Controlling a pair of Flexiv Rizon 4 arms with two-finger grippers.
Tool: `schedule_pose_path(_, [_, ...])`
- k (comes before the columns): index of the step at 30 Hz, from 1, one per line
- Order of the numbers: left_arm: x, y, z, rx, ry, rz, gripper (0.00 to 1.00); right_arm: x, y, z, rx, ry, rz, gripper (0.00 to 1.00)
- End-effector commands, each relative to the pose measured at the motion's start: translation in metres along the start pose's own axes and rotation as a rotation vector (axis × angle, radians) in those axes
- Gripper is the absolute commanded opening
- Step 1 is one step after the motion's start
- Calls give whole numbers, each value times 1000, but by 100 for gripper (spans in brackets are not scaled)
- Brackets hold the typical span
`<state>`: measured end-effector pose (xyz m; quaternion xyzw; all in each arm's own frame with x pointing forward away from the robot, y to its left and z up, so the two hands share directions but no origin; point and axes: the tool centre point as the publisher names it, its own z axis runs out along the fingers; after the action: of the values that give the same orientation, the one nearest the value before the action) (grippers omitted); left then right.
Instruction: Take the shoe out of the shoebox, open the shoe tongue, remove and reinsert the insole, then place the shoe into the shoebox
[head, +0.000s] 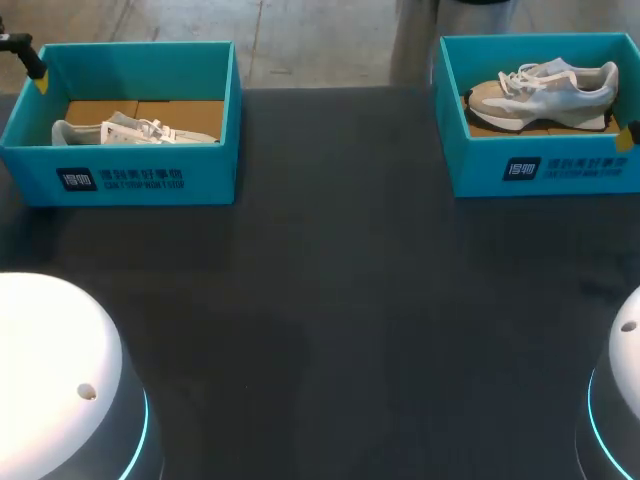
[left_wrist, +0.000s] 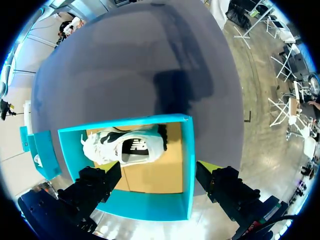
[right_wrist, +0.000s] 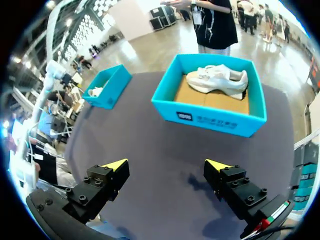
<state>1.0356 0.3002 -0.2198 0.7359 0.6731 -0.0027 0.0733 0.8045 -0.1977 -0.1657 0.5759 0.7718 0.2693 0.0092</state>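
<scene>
Hovering over the white-and-grey lace-up sneaker (left_wrist: 125, 147) in the far-left teal cardboard shoebox (left_wrist: 150, 207)
Left fingers (left_wrist: 209, 166) are standing open above it; right fingers (right_wrist: 116, 163) are hanging open over the near worktop (right_wrist: 165, 135). Best descending straight, pinching its heel, clearing the walls.

Table (head: 330, 300): flat dark charcoal, no pattern.
Far-left box (head: 120, 180) and far-right box (head: 560, 165), one at each far corner of the table: teal walls, brown cardboard floor, dark-blue-and-white print on the front wall.
Far-left shoe (head: 130, 130): white and pale grey, black inside with a white logo.
Far-right shoe (head: 545, 90): white, tan toe, grey panels.
Left gripper (left_wrist: 159, 169) and right gripper (right_wrist: 167, 165): black, yellow tips.
</scene>
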Motion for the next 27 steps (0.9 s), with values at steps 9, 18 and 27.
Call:
schedule_pose_path(9, [0,0,0,0,2,1,100,-33,74,4,196,-77,-90,100])
schedule_pose_path(18, [0,0,0,0,2,1,100,-34,76,4,208,-84,-89,100])
schedule_pose_path(27, [0,0,0,0,2,1,100,-34,76,4,208,-84,-89,100])
